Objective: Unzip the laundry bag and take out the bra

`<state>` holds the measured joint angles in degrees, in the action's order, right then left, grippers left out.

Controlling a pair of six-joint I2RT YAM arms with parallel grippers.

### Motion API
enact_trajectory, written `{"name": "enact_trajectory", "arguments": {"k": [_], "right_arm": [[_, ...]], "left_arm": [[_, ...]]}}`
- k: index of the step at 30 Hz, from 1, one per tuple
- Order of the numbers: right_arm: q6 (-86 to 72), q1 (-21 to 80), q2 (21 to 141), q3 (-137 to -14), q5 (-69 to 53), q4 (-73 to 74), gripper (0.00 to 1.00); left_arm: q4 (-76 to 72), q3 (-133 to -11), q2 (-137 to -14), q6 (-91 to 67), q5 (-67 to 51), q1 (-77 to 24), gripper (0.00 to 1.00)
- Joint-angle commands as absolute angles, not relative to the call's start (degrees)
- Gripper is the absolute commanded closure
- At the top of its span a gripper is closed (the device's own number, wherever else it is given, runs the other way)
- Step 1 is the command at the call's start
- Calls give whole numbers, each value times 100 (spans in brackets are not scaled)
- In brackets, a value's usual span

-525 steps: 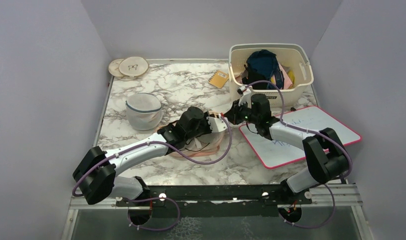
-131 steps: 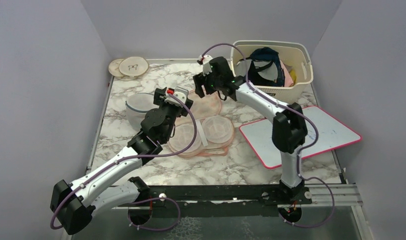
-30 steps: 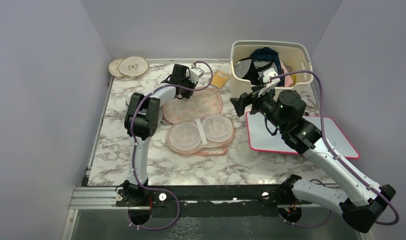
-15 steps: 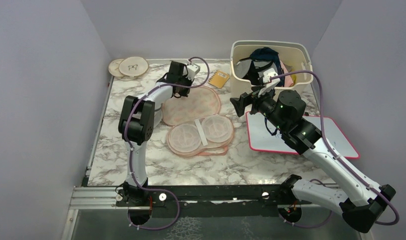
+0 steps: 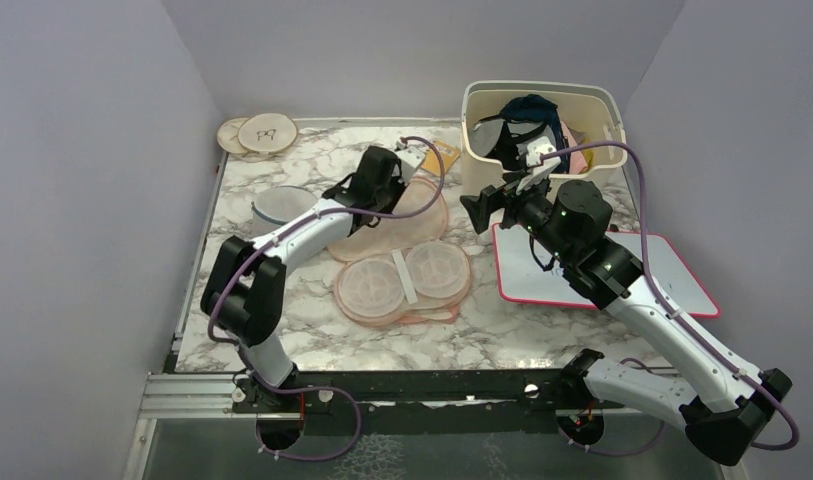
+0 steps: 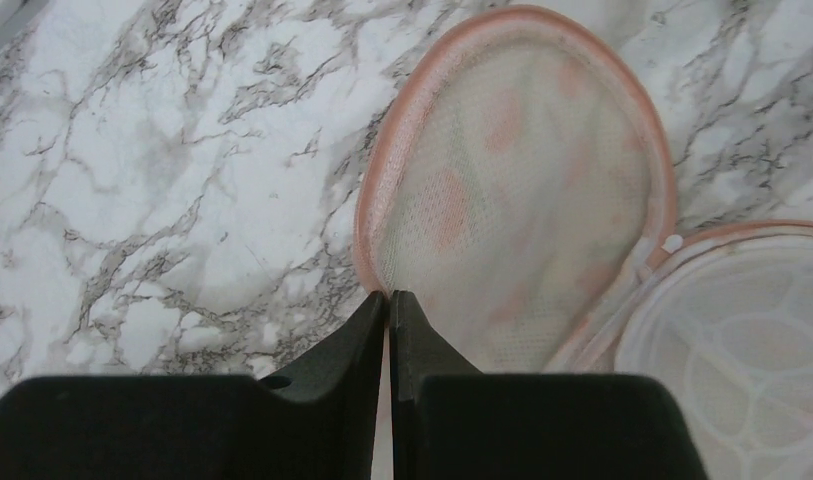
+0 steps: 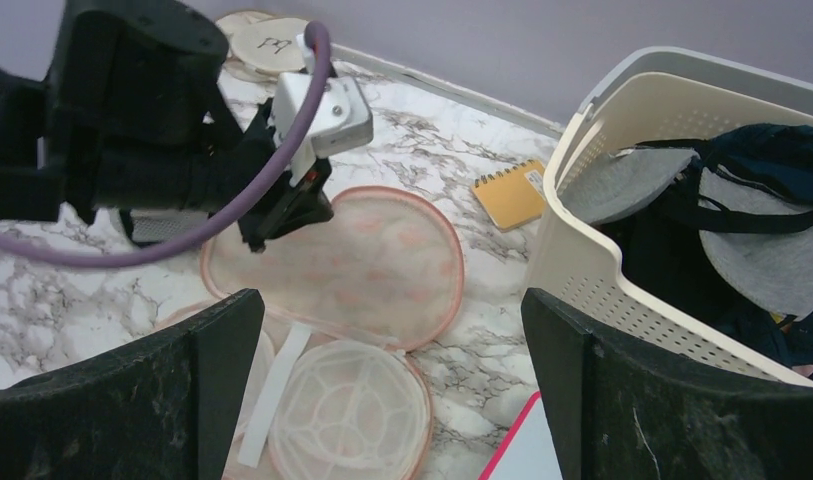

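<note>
**Left hand (image 6: 387, 300) at the rim of the open laundry bag (image 6: 512, 190)**

The laundry bag lies unzipped in the middle of the table (image 5: 302, 330). Its top flap is folded back toward the far side, so the inside shows. The left hand is closed, with its tips right at the flap's pink rim; I cannot tell if it pinches it. The right hand (image 7: 382, 300) hangs wide open and empty near the basket (image 5: 479, 120), likely ready to reach in. The bag is peach mesh with orange-red blotches, and two pale round cups (image 5: 402, 285) sit in its lower half
</note>
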<state>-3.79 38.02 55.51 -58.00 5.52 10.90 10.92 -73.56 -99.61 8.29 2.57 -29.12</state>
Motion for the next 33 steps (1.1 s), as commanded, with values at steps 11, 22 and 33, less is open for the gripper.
{"name": "enact_trajectory", "arguments": {"k": [11, 22, 33], "right_arm": [[-685, 3788, 5329, -5562, 1611, 844, 1], [-593, 3788, 5411, -5495, 1500, 668, 2], [-521, 3788, 5414, -5479, 1379, 650, 2]], "left_arm": [[24, -5030, -7608, -256, 2755, -4708, 100], [283, -4284, -7036, -972, 2162, -5427, 100], [283, -3597, -7011, -1790, 1810, -6051, 100]]}}
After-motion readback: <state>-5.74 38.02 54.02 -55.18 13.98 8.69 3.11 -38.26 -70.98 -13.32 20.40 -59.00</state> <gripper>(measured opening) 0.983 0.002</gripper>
